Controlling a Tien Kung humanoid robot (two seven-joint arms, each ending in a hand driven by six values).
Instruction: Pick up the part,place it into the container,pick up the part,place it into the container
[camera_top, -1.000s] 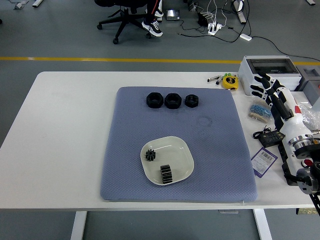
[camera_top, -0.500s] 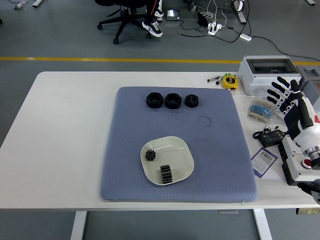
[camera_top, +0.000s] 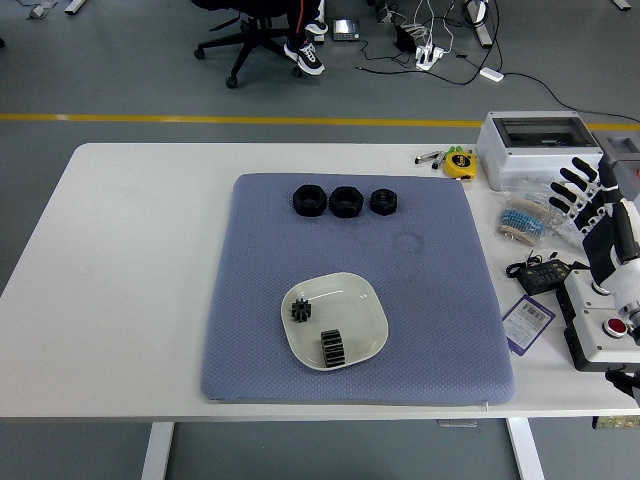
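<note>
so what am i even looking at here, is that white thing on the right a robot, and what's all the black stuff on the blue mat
Yes. The picture comes from a camera on the robot's head, looking down over a white table. The white and black shape at the right edge is the robot's right hand, fingers spread and holding nothing. Its left arm is out of the picture.

On the table lies a blue-grey mat. Near its far edge sit three black nut-like parts in a row. Nearer the camera is a pale dish, the container, with two black gears already in it. To the right of the mat are a grey box, a yellow tape measure and other odds and ends.
</note>
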